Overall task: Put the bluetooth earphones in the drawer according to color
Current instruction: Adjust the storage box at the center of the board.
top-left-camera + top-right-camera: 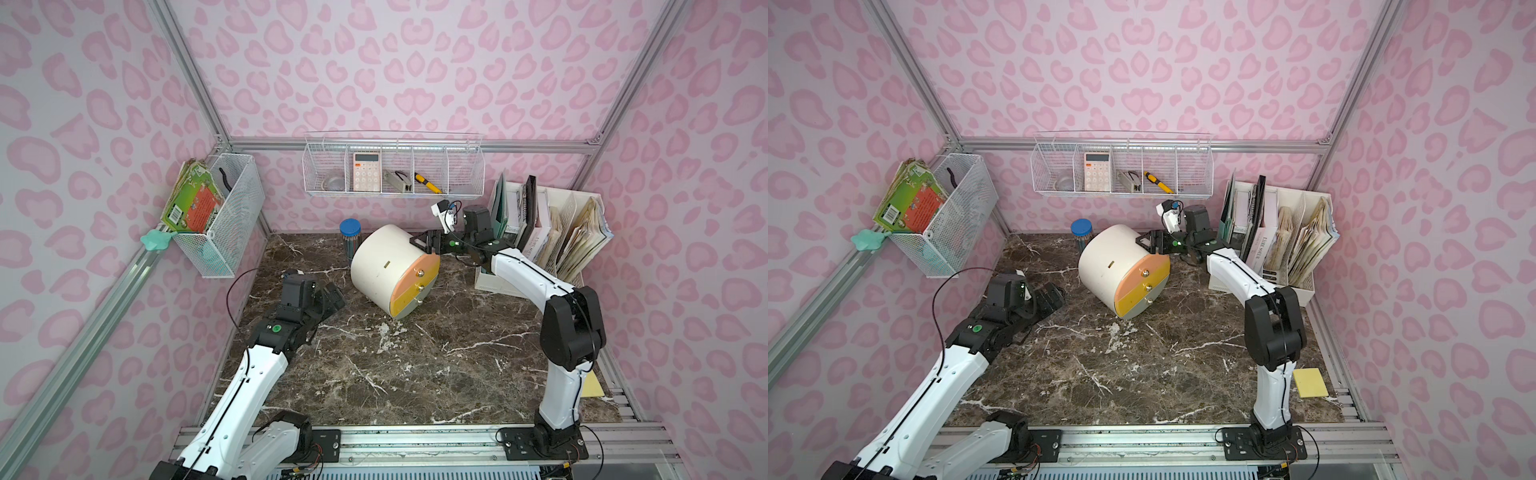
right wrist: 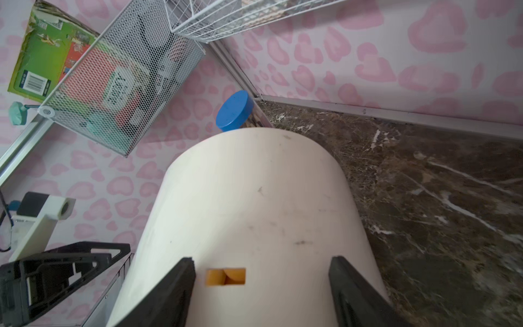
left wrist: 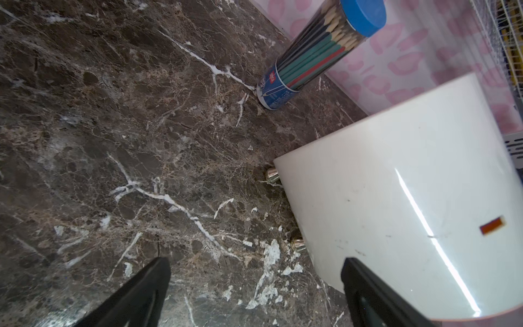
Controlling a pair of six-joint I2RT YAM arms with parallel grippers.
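Note:
The drawer (image 1: 386, 266) is a white barrel-shaped cabinet at the back middle of the marble table, rolled so its peach, yellow and grey-green fronts run slantwise; all three fronts are shut. It shows in both top views (image 1: 1117, 262). My right gripper (image 1: 426, 243) is at the cabinet's rear, open, its fingers over the white wall (image 2: 254, 198) near a small slot. My left gripper (image 1: 332, 295) stands open well above the table, left of the cabinet (image 3: 396, 184), with nothing between its fingers. No bluetooth earphones are in view.
A blue-lidded pencil tube (image 1: 349, 239) stands just behind the cabinet. A white file rack (image 1: 552, 241) with books fills the back right corner. A wire basket (image 1: 395, 166) hangs on the back wall, a mesh basket (image 1: 224, 216) on the left wall. A yellow notepad (image 1: 1310, 382) lies front right.

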